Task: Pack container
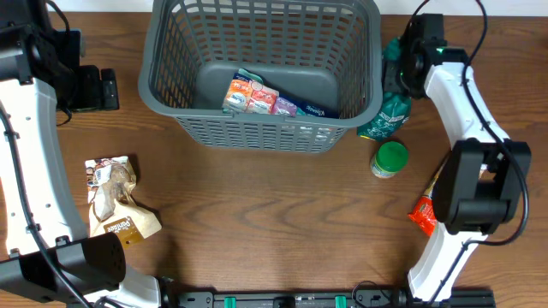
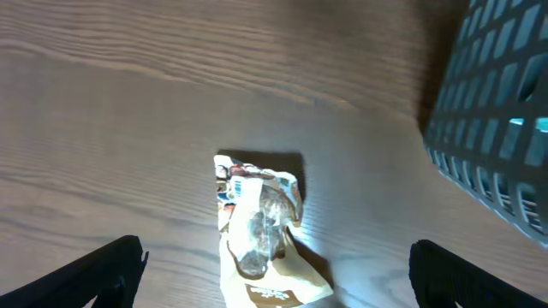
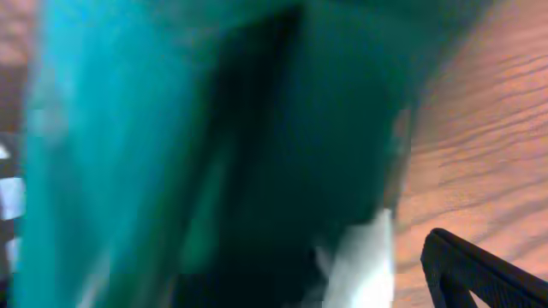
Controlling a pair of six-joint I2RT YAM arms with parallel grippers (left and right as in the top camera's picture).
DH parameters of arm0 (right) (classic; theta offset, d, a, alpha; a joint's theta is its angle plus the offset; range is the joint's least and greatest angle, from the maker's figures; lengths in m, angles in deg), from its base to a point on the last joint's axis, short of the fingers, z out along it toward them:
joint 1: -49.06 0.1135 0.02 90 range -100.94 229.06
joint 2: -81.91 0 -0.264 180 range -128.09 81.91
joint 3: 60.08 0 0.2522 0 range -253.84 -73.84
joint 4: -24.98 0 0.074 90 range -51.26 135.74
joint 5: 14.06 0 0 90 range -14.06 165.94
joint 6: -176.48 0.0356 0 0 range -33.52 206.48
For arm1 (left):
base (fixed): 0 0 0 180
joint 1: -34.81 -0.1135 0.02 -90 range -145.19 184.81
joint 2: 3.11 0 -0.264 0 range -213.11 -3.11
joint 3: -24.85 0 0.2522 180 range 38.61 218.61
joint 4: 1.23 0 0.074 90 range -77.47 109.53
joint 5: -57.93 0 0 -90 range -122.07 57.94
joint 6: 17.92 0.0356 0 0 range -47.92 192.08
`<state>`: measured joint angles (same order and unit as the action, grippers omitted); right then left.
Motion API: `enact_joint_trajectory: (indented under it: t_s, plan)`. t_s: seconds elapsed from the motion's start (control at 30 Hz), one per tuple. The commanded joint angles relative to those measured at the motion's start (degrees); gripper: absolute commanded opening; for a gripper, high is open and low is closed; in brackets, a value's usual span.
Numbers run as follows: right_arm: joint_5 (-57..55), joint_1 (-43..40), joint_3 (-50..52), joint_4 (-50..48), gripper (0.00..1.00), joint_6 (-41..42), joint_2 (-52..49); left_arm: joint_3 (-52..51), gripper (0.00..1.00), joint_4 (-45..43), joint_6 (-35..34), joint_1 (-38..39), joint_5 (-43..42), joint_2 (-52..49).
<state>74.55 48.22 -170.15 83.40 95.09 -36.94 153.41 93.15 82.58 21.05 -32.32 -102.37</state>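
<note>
at 12 o'clock in the overhead view, the container point(image 1: 257, 133) stands on the wooden surface point(image 1: 274, 222). a row of small colourful pouches point(image 1: 257, 96) and a dark blue pack point(image 1: 310, 106) lie on its floor. at 2 o'clock, just beside the container's right wall, the right hand point(image 1: 401, 62) is at the top end of a teal bag point(image 1: 387, 118). at 3 o'clock, a green-lidded jar point(image 1: 390, 159) stands just below that bag, and an orange packet point(image 1: 421, 214) lies at 4 o'clock, partly under the right arm. at 8 o'clock lies a beige snack bag point(image 1: 116, 201), well apart from the container. the left hand point(image 1: 104, 88) hangs at 10 o'clock, beside the container's left wall.

in the left wrist view, the dark fingers point(image 2: 103, 274) sit at 7 and 5 o'clock, spread wide and holding nothing; the beige snack bag lies on the surface between them and the container's lattice wall shows at 3 o'clock.

in the right wrist view, the blurred teal bag fills nearly everything, with one finger at 5 o'clock; this hand is open, not clenched on it.
</note>
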Motion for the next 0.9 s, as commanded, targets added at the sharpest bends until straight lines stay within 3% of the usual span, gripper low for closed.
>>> enact_joint_trajectory:
  t_s: [0.0, 0.2, 0.27, 0.33, 0.53, 0.6, 0.87]
  plan:
    - [0.61, -0.37, -0.11, 1.01, 0.99, 0.81, -3.04, -0.11, 0.99, 0.09, -0.04, 0.09, -1.27, 0.04]
    - [1.44, -0.37, -0.07, 1.86, 0.98, 0.79, -5.46, -0.11, 0.99, 0.09, 0.00, 0.09, -1.25, 0.04]
    - [1.40, -0.37, -0.04, 2.14, 0.90, 0.81, -5.66, -0.11, 0.98, 0.09, 0.00, 0.09, -1.25, 0.04]
    - [1.16, -0.37, -0.02, 2.80, 0.77, 0.79, -5.68, -0.11, 0.98, 0.09, -0.02, 0.09, -1.25, 0.04]
    - [1.18, -0.42, 0.00, 3.61, 0.14, 0.81, -5.68, -0.11, 0.99, 0.09, -0.04, 0.09, -1.25, 0.04]
    - [1.18, -0.63, 0.00, 4.02, 0.01, 0.81, -5.68, -0.11, 0.98, 0.09, -0.02, 0.09, -1.25, 0.04]
    - [1.46, -1.09, -0.02, 4.87, 0.01, 1.70, -5.53, -0.11, 0.99, 0.09, -0.04, 0.09, -1.27, 0.04]
